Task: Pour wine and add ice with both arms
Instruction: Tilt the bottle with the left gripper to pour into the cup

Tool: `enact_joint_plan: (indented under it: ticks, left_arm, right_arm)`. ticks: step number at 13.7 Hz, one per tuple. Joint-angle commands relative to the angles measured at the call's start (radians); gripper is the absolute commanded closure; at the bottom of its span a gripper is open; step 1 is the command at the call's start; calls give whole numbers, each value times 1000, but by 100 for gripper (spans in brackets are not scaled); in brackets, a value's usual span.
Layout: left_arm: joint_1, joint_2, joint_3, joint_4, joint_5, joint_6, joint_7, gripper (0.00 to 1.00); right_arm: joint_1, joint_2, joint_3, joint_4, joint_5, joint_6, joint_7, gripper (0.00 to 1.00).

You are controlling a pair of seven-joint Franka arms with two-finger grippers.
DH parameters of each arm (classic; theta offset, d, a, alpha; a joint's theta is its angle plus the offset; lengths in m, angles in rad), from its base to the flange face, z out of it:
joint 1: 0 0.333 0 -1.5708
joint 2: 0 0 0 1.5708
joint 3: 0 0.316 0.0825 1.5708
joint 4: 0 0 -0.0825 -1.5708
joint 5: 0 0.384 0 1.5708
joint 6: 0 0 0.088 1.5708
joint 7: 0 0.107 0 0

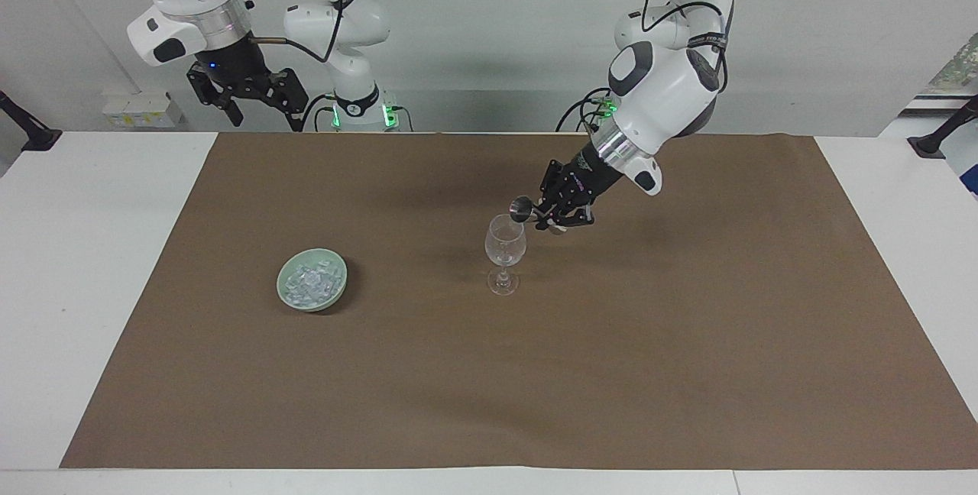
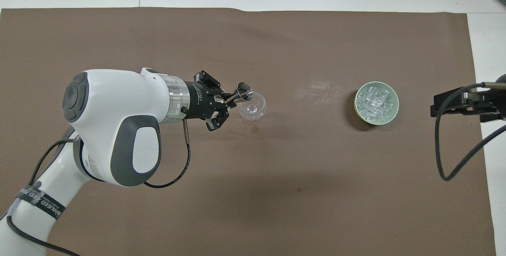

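Left gripper (image 1: 544, 214): clamped on small metal measuring cup (image 1: 521, 209), tipped at wine glass (image 1: 505, 241) rim; contents indiscernible. Right gripper (image 1: 256, 104): spread wide, empty, waiting, cropped overhead. Ice (image 1: 311, 283): in green bowl (image 1: 284, 275).

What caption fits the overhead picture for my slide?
Left gripper tips a small silver metal measuring cup over the clear stemmed wine glass.

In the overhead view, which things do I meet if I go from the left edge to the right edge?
Left gripper, shut on the metal measuring cup → wine glass → green bowl of ice → right gripper.
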Motion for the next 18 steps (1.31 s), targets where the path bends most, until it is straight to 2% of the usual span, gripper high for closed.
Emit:
enact_joint_plan:
  ticks: [1,10,14,18]
  left_arm:
    - [-7,32,-17,43,118,10,-99,100]
    - [-7,42,-43,54,202,-10,-112,100]
    - [-7,43,-46,69,271,-64,-112,100]
    - [-7,43,-52,71,290,-80,-113,100]
  right_arm:
    - [-10,-17,2,-24,-11,22,-27,0]
    - [-10,-17,4,-22,-11,22,-25,0]
    - [-10,-17,4,-22,-11,22,-27,0]
    - [-10,-17,4,-24,-11,22,-27,0]
